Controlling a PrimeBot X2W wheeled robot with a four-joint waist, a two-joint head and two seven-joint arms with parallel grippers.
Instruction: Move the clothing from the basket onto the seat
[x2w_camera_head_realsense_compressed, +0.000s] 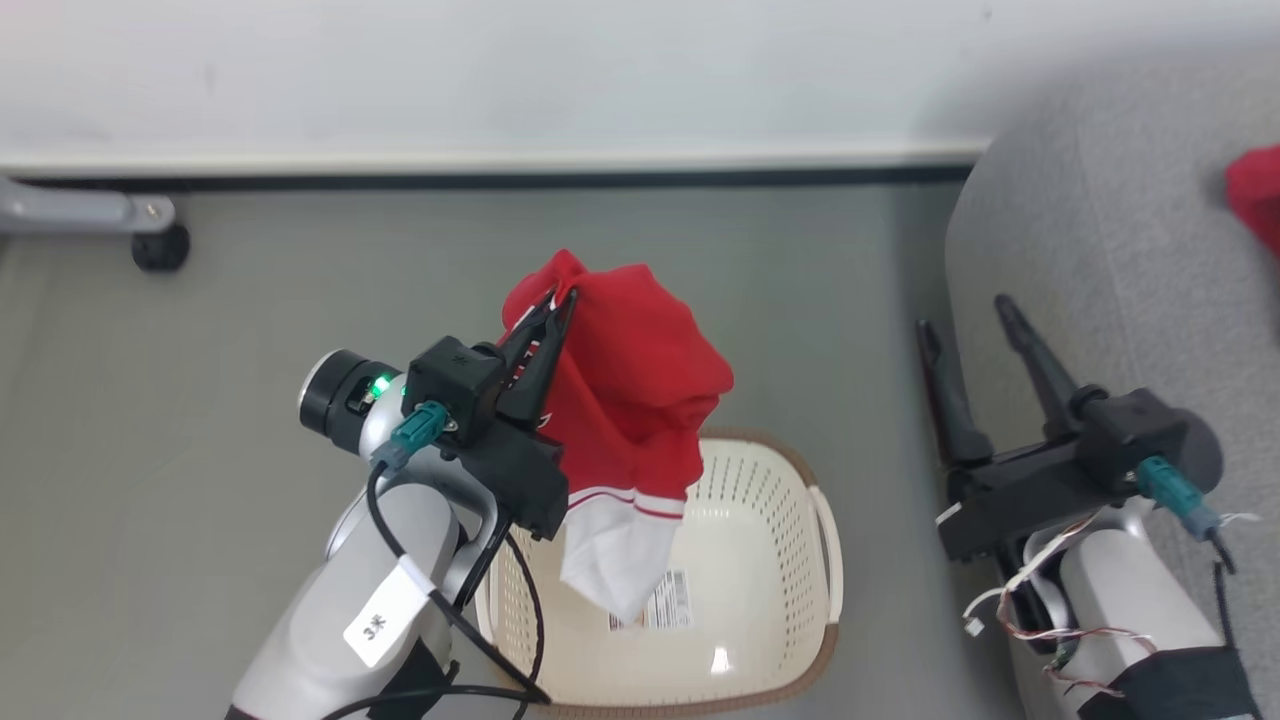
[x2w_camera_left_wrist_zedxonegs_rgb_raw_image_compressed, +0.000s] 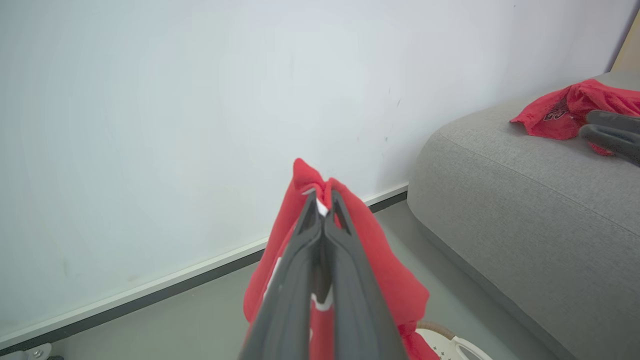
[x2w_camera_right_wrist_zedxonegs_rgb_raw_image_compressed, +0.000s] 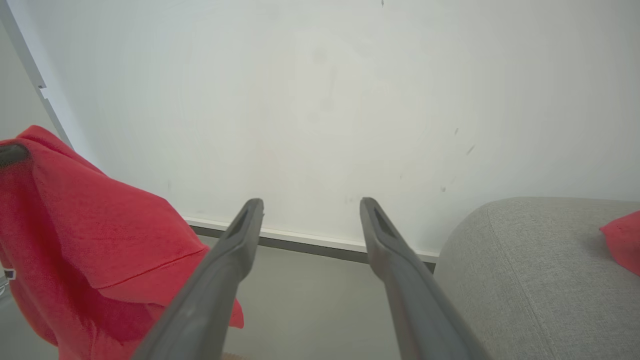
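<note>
1. Between the left gripper's (x2w_camera_head_realsense_compressed: 560, 298) fingers sits a fold of a red jersey (x2w_camera_head_realsense_compressed: 630, 390). The jaws are pinched tight on it, and the cloth hangs from the tips, white hem lowest.
2. Directly below that hand stands the basket (x2w_camera_head_realsense_compressed: 770, 500), a label (x2w_camera_head_realsense_compressed: 665, 600) on its floor.
3. Off to that hand's right, the right gripper (x2w_camera_head_realsense_compressed: 964, 313) hovers with its fingers spread wide, holding nothing, just beside the sofa's (x2w_camera_head_realsense_compressed: 1100, 250) rounded edge.
4. Farther right, a second jersey (x2w_camera_head_realsense_compressed: 1255, 195) lies on the sofa.
5. The carry step appears to be in hand. Next, the left arm likely needs to stay over the basket, then release the cloth once the right gripper has closed on it.
</note>
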